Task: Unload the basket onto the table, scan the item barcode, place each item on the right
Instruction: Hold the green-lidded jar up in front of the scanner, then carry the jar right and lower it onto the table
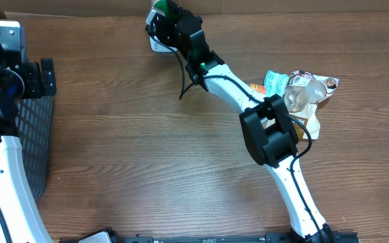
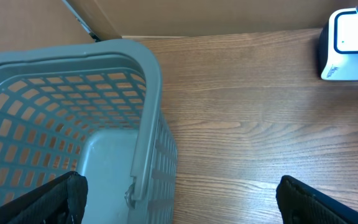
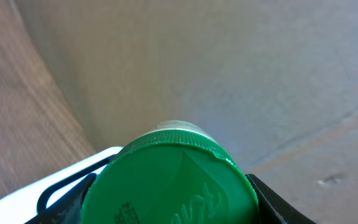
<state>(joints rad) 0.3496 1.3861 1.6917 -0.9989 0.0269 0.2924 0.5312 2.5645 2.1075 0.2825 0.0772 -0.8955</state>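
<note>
One green-lidded container [image 3: 169, 180] clamped in right fingers [image 3: 271, 205] by one white scanner [image 2: 347, 43]; left fingers [image 2: 55, 199] spread empty over one basket [image 2: 145, 93].

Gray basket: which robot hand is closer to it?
Left. The left gripper hovers over the basket rim; the right gripper is far across, holding a green-capped item by the scanner.

A mock shop checkout: barcode scanner [image 2: 347, 43], grey basket [image 2: 148, 93], packaged goods [image 1: 306, 88] on a wooden table [image 1: 127, 135].
</note>
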